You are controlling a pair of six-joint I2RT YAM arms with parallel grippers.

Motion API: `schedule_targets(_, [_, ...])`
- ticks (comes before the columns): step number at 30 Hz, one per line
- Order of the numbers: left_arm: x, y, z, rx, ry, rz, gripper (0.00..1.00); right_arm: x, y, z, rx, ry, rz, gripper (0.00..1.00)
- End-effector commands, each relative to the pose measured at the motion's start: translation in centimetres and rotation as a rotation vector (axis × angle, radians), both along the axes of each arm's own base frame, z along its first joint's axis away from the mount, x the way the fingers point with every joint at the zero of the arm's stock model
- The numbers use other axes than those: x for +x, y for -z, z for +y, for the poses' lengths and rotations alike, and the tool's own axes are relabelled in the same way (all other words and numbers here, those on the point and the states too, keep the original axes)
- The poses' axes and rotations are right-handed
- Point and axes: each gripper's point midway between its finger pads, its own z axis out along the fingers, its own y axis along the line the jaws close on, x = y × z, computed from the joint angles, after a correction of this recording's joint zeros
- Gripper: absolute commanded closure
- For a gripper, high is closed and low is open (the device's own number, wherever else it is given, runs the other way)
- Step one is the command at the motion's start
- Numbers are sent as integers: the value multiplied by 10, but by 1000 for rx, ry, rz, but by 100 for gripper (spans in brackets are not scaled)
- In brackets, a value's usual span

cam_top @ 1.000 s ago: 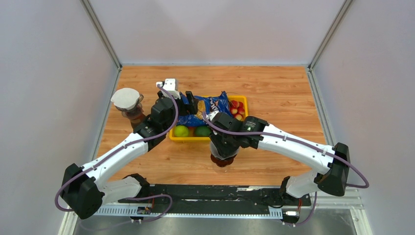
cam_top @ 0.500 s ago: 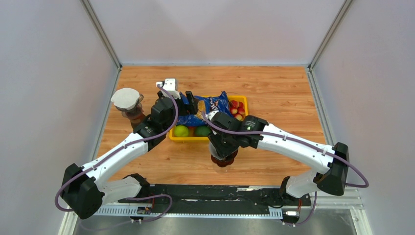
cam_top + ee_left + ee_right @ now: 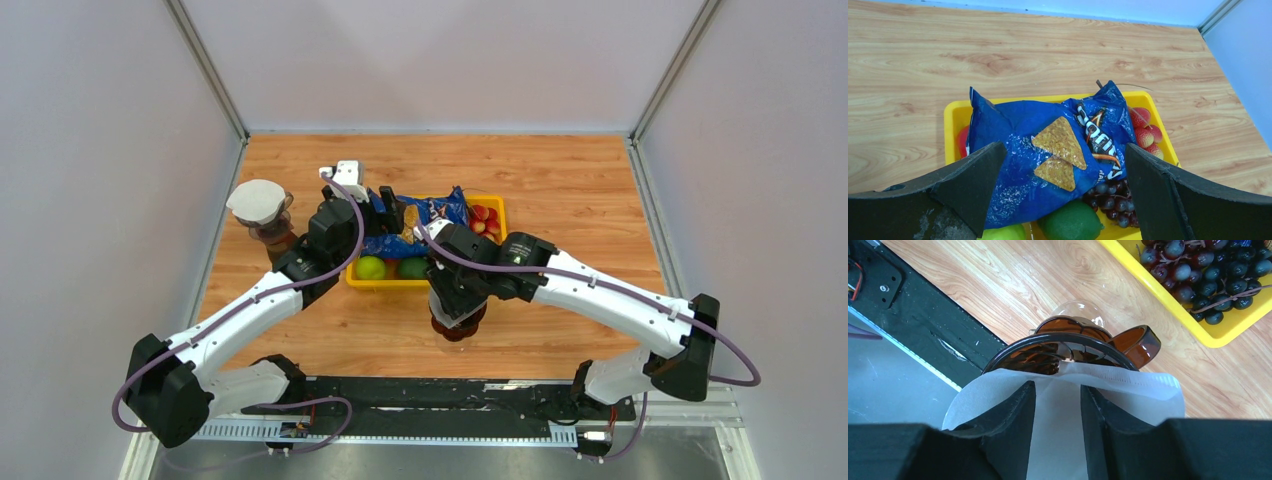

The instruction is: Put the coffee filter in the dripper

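A white paper coffee filter [image 3: 1143, 395] lies over the near rim of the brown glass dripper [image 3: 1068, 337], which stands on the table in front of the yellow tray. My right gripper [image 3: 1058, 386] is right above it, pointing down. Its fingers are a little apart and rest on the filter, with white paper showing in the gap. In the top view the right gripper [image 3: 455, 300] hides part of the filter and part of the dripper [image 3: 457, 330]. My left gripper [image 3: 1064, 155] is wide open and empty above the tray.
The yellow tray [image 3: 385, 283] holds a blue chip bag [image 3: 1038, 145], limes [image 3: 1070, 222], grapes and red fruit. A second brown dripper with a white filter [image 3: 258, 203] stands at the left edge. The black base rail [image 3: 923, 315] runs close in front of the dripper.
The right arm has shifted slightly over the dripper, the wrist edging toward the tray. The left arm has not moved.
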Motion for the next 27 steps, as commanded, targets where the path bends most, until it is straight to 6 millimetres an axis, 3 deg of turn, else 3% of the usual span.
schedule_targets(1, [-2, -13, 1, -35, 4, -28, 0, 1, -28, 1, 73, 25, -39, 58])
schedule_targets(15, [-3, -14, 1, -38, 8, -31, 0, 0, -58, 2, 158, 15, -76, 55])
schedule_targets(24, [-5, -16, 1, -41, 11, -33, 0, 16, -116, -8, 266, 70, -230, 48])
schedule_targets(27, [-5, -17, 2, -40, 12, -33, 0, 29, -140, -21, 297, 137, -323, 32])
